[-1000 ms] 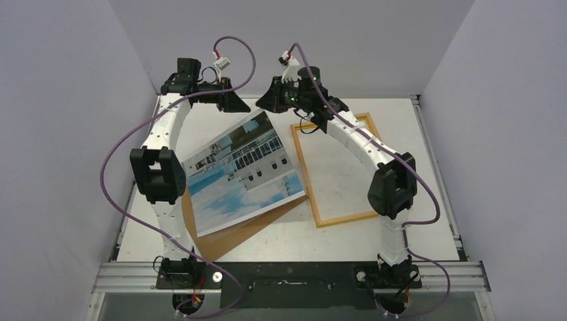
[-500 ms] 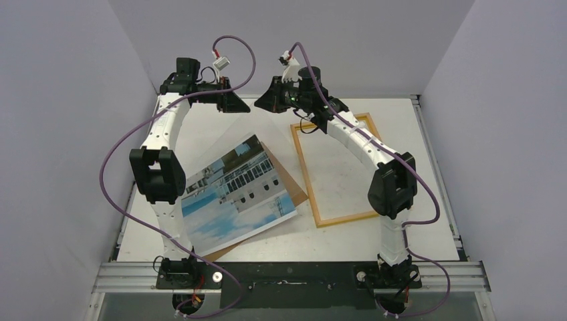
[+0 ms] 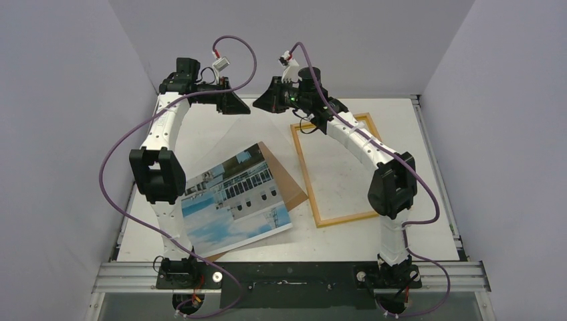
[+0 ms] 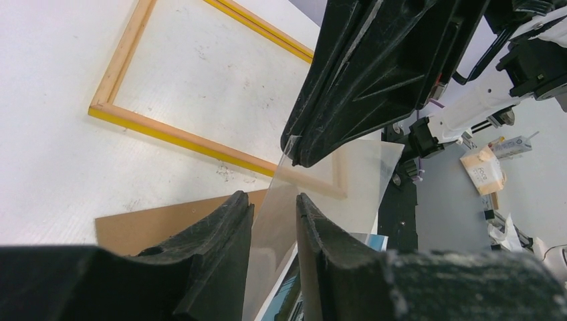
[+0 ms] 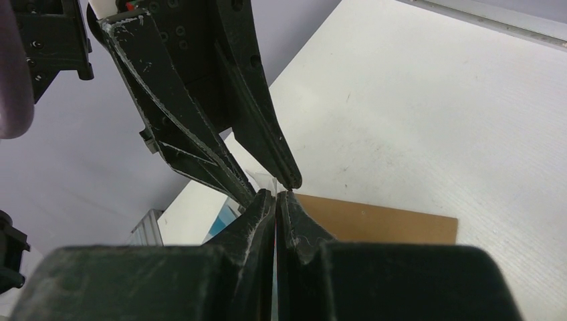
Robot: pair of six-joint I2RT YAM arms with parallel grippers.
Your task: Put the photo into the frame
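The photo (image 3: 231,200) lies face up and skewed on the brown backing board (image 3: 289,182) at the near left. The frame (image 3: 305,175) lies wood side up on the table to the right. Both grippers hang high over the back of the table, tip to tip. My right gripper (image 5: 277,194) is shut on a clear sheet (image 4: 334,174). My left gripper (image 4: 273,198) is open, and the sheet hangs between its fingers. In the top view the left gripper (image 3: 246,108) and the right gripper (image 3: 259,105) almost meet. A blue strip of the photo (image 4: 376,239) shows below the sheet.
The backing board (image 5: 381,224) lies under the grippers, one corner close to the frame's left rail (image 4: 174,134). White walls close in the table on the left, back and right. A metal rail (image 3: 294,274) with the arm bases runs along the near edge.
The photo has dropped away from the grippers and slid towards the near left, now lying flatter on the backing board. Both grippers have stayed in place.
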